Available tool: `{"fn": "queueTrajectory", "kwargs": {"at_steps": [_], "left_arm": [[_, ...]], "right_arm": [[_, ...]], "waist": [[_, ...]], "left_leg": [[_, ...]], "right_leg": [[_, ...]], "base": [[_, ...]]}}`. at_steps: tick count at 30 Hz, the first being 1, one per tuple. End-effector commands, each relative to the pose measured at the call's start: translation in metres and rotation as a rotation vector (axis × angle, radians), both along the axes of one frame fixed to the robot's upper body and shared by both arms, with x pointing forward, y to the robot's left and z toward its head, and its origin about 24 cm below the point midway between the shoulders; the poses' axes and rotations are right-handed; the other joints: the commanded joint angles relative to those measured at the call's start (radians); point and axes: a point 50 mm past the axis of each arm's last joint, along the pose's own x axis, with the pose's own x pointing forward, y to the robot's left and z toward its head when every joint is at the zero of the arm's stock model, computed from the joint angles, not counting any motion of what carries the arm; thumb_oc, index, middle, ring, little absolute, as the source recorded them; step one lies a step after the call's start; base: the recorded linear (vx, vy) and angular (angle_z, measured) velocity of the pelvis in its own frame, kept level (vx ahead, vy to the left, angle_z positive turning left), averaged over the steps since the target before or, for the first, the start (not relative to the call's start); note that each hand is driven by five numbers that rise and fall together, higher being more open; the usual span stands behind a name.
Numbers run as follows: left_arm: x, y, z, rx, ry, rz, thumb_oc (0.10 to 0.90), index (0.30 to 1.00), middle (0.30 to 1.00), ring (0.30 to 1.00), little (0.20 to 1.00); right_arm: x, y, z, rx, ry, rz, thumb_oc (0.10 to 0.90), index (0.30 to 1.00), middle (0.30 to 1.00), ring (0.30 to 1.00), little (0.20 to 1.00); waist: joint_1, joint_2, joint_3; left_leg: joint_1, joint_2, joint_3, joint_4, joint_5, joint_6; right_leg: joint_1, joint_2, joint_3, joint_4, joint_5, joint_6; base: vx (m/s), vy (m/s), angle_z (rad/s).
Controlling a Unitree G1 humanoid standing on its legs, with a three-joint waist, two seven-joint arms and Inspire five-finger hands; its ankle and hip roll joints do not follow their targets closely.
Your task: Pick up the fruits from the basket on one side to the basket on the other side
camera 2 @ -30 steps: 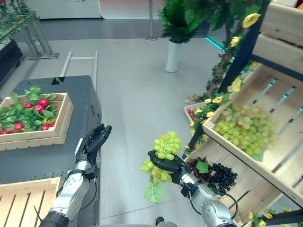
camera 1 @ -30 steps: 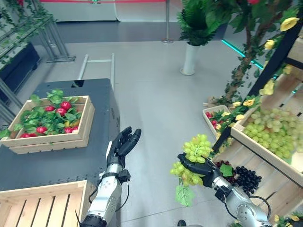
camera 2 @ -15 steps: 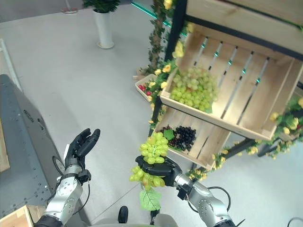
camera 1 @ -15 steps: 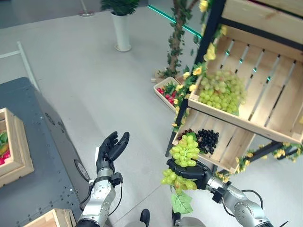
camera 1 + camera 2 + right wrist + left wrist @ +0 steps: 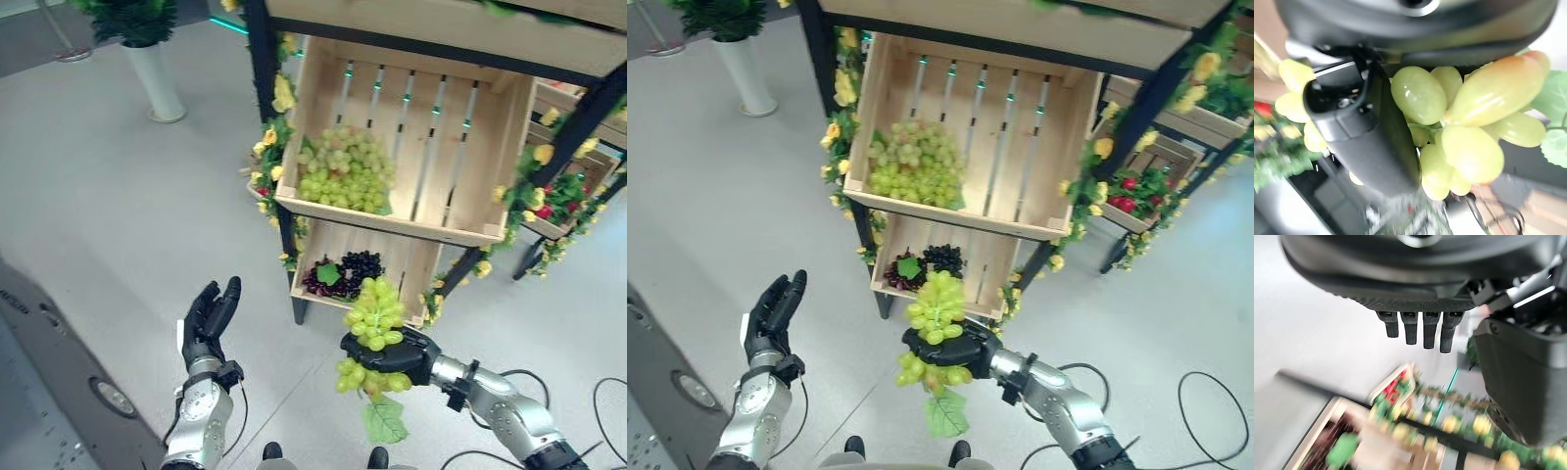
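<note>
Grapes hang in the right hand, fingers curled round the bunch's middle so both ends and a leaf dangle free, just in front of the crate, probably for carrying. Left hand, well left of the crate, is straight-fingered, empty. No legible writing.

The matt black, jointed-fingered left hand sits on a rounded silver-grey metal left forearm with a dark wrist collar between. The matching black right hand joins a bulkier silver-grey right forearm through a black clamp-like wrist block.
</note>
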Motion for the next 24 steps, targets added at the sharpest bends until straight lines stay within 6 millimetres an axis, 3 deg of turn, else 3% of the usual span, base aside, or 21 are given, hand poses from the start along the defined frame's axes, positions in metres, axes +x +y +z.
{"fn": "queueTrajectory", "kwargs": {"at_steps": [1,12,18,24], "left_arm": [[0.024,0.020,0.041,0.141,-0.213,-0.021,0.800,0.900,0.900,0.900,0.900],[0.024,0.022,0.037,0.168,-0.188,-0.069,0.800,0.900,0.900,0.900,0.900],[0.030,0.015,0.034,0.163,-0.180,-0.119,0.800,0.900,0.900,0.900,0.900],[0.034,0.005,0.032,0.152,-0.168,-0.152,0.800,0.900,0.900,0.900,0.900]], "right_arm": [[0.013,0.026,0.061,0.186,-0.336,0.152,0.400,0.300,0.300,0.300,0.300],[0.014,0.005,0.112,0.224,-0.522,0.189,0.400,0.300,0.300,0.300,0.300],[0.015,0.014,0.138,0.252,-0.589,0.300,0.400,0.300,0.300,0.300,0.300],[0.035,0.016,0.163,0.180,-0.661,0.178,0.400,0.300,0.300,0.300,0.300]], "waist": [[0.000,-0.015,-0.076],[-0.037,-0.003,-0.091],[-0.039,-0.004,-0.094],[-0.028,-0.009,-0.101]], "left_leg": [[0.000,-0.095,-0.023,0.002,-0.111,0.054],[0.024,-0.075,-0.008,0.002,-0.118,0.039],[0.032,-0.073,-0.010,0.002,-0.122,0.033],[0.040,-0.071,-0.017,0.002,-0.125,0.029]], "right_leg": [[0.031,-0.038,0.019,0.004,-0.038,-0.023],[0.029,-0.028,0.039,0.004,-0.045,-0.030],[0.033,-0.028,0.041,0.004,-0.047,-0.030],[0.042,-0.028,0.031,0.004,-0.048,-0.034]], "base": [[0.06,-0.108,-0.01],[0.03,-0.046,-0.01],[0.00,0.000,0.00],[0.00,0.000,0.00]]}}
